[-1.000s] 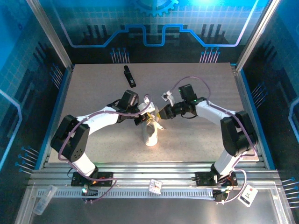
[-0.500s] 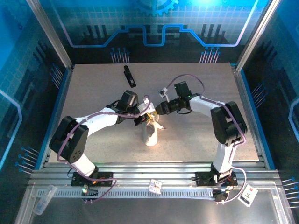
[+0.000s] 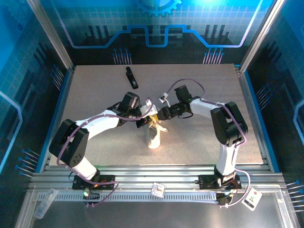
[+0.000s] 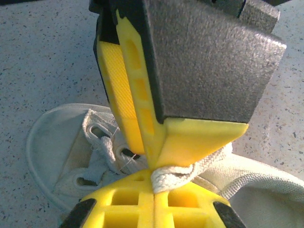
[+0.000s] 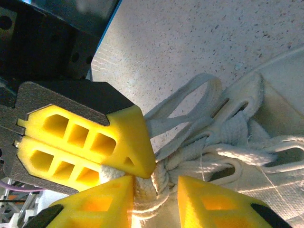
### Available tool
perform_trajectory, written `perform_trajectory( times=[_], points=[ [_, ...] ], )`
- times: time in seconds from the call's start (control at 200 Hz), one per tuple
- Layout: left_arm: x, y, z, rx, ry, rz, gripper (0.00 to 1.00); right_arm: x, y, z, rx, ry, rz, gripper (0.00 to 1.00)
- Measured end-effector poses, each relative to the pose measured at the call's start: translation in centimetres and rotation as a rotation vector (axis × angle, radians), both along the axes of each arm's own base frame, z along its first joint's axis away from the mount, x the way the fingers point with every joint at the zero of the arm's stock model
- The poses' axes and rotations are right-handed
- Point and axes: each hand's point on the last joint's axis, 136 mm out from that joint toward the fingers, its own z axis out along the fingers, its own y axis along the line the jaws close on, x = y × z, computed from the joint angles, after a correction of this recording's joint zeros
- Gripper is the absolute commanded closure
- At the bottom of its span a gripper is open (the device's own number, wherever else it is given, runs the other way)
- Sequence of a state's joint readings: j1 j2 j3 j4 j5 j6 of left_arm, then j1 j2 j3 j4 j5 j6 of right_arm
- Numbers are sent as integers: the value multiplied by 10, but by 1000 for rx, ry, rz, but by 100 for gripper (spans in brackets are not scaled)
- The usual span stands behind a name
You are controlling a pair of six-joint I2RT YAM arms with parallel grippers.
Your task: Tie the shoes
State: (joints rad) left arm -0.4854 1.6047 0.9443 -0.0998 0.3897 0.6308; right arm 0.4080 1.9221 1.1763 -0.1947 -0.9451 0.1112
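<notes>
Left gripper (image 4: pixel 154 167): I'm keeping it clamped shut on a flat off-white lace (image 4: pixel 173 173).
Shoe: the small white low-top sneaker (image 3: pixel 153 135) is lying mid-scene on the grey speckled table (image 3: pixel 95 95).
Right gripper (image 5: pixel 154 195): it's around the lace bundle, jaws slightly apart.
Risk: only my left gripper is holding a lace, so a slipping lace could loosen the knot or drag the sneaker.
Change: the right arm has been swinging leftward while the left is staying put.
</notes>
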Motion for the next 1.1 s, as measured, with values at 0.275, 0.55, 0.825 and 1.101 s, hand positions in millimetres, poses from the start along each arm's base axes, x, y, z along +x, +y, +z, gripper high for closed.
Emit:
perform_trajectory(
  times=[0.275, 0.55, 0.825, 1.101],
  points=[
    [-2, 1, -3, 6, 9, 0, 100, -2, 3, -2, 15, 20, 19, 82],
    [-3, 3, -4, 12, 2, 1, 95, -3, 4, 0, 32, 16, 16, 100],
    [-5, 2, 0, 11, -25, -15, 91, -1, -4, 6, 31, -52, -49, 100],
    [-7, 4, -1, 13, -26, -18, 79, 8, -10, 0, 5, -76, -105, 100]
  ],
)
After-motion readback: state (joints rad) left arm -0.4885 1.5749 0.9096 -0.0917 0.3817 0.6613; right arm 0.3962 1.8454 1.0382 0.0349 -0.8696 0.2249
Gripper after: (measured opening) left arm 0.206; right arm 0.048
